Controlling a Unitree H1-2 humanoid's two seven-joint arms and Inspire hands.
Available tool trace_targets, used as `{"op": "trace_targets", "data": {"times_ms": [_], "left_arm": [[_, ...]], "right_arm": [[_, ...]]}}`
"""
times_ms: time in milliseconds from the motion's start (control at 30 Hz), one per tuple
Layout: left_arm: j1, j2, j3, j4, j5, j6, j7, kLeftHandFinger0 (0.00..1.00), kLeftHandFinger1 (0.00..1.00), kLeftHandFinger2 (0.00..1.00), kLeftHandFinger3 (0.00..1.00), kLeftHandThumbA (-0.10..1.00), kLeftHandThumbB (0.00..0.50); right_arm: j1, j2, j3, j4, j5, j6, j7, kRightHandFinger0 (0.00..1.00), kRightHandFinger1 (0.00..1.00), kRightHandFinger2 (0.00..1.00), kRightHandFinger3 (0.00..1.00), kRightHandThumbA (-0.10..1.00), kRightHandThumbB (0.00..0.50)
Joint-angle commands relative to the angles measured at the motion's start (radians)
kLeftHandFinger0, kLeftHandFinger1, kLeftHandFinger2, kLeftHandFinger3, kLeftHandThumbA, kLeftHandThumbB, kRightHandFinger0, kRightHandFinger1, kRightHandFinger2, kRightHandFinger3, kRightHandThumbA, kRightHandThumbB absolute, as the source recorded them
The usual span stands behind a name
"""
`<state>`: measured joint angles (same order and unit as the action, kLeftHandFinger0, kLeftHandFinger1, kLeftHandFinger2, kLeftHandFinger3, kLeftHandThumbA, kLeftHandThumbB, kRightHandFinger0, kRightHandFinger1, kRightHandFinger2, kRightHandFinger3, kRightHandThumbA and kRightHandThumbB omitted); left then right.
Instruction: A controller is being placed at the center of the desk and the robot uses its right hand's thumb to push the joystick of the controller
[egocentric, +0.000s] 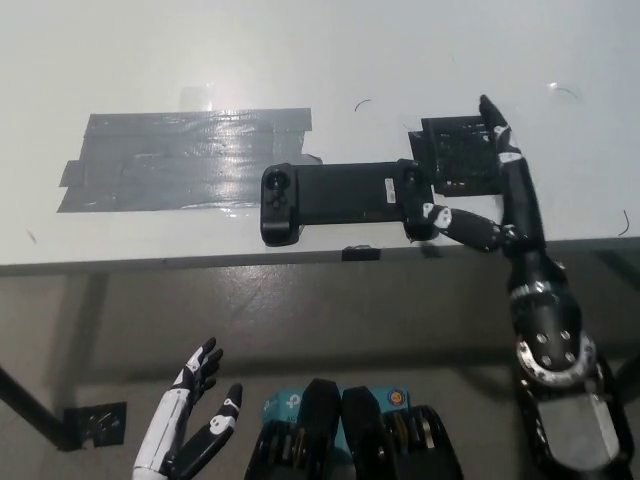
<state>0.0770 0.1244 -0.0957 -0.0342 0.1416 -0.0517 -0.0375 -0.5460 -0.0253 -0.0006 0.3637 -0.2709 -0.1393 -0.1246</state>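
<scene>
**Black robot hand spread at the controller's right grip**

Lowest in the head view, the white left robot hand (190, 425) rests below the worktop's front edge at the lower left, over the floor, released, its fingers apart and nothing in it.

Farther up on the right, the black right arm rises from the bottom right corner and crosses the front edge of the white worktop (320, 50). Its right robot hand (490, 200) is released and holds nothing, with the fingers spread wide. The thumb (450, 222) reaches toward picture left, and its pale tip sits at the lower right grip of the controller (348, 200); whether it actually touches cannot be told. One long finger stretches away from the robot across the black tape patch (465, 155), its tip past the patch's far edge.

That black controller lies flat near the worktop's front edge, about mid-width, long side parallel to the edge. A round joystick (277, 183) shows on its left grip, well apart from the thumb. A small black tab (361, 253) sits on the worktop's edge just in front of the controller.

Left of the controller, a broad patch of grey tape (180, 160) lies on the surface, its right end just beside the controller's left grip. The black tape patch lies just beyond the right grip.
</scene>
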Motion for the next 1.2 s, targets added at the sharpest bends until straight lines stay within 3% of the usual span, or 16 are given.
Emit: {"op": "trace_targets", "data": {"times_ms": [0, 467, 533, 600, 1000, 1033, 1100, 1133, 1167], "left_arm": [[-0.004, 0.002, 0.004, -0.025, 0.003, -0.041, 0.001, 1.00, 1.00, 1.00, 1.00, 0.57, 0.000], [-0.030, 0.004, 0.004, -0.027, 0.010, -0.042, 0.002, 1.00, 1.00, 1.00, 1.00, 0.53, 0.000], [-0.032, 0.004, 0.003, -0.026, 0.008, -0.039, -0.001, 1.00, 1.00, 1.00, 1.00, 0.51, 0.000], [-0.035, 0.007, 0.002, -0.025, 0.012, -0.039, -0.001, 1.00, 1.00, 1.00, 1.00, 0.50, 0.000], [-0.053, 0.007, 0.005, -0.030, 0.015, -0.023, 0.001, 1.00, 1.00, 1.00, 1.00, 0.43, 0.000], [-0.053, 0.006, 0.006, -0.032, 0.011, -0.021, 0.000, 1.00, 1.00, 1.00, 1.00, 0.43, 0.000], [-0.057, 0.004, 0.008, -0.030, 0.007, -0.020, 0.000, 1.00, 1.00, 1.00, 1.00, 0.42, 0.000], [-0.058, 0.005, 0.007, -0.031, 0.006, -0.021, -0.002, 1.00, 1.00, 1.00, 1.00, 0.41, 0.000], [-0.060, 0.006, 0.006, -0.031, 0.009, -0.020, -0.002, 1.00, 1.00, 1.00, 1.00, 0.42, 0.000]], "right_arm": [[-0.120, 0.007, -0.021, 0.120, 0.009, 0.011, -0.069, 1.00, 1.00, 1.00, 1.00, 0.96, 0.266], [-0.296, 0.015, -0.038, 0.408, 0.051, -0.024, -0.121, 1.00, 1.00, 1.00, 1.00, 0.96, 0.274], [-0.308, 0.009, -0.043, 0.439, 0.061, -0.029, -0.120, 1.00, 1.00, 1.00, 1.00, 0.97, 0.243], [-0.318, 0.003, -0.046, 0.462, 0.068, -0.025, -0.115, 1.00, 1.00, 1.00, 1.00, 1.00, 0.244], [-0.356, -0.028, -0.061, 0.611, 0.096, -0.076, -0.131, 1.00, 1.00, 1.00, 1.00, 0.94, 0.173], [-0.356, -0.029, -0.062, 0.618, 0.099, -0.078, -0.131, 1.00, 1.00, 1.00, 1.00, 0.90, 0.168], [-0.360, -0.030, -0.070, 0.636, 0.112, -0.089, -0.133, 1.00, 1.00, 1.00, 1.00, 0.64, 0.100], [-0.360, -0.029, -0.073, 0.639, 0.115, -0.091, -0.139, 1.00, 1.00, 1.00, 1.00, 0.39, 0.047], [-0.364, -0.028, -0.079, 0.647, 0.120, -0.099, -0.154, 1.00, 1.00, 1.00, 1.00, 0.02, 0.016]]}}
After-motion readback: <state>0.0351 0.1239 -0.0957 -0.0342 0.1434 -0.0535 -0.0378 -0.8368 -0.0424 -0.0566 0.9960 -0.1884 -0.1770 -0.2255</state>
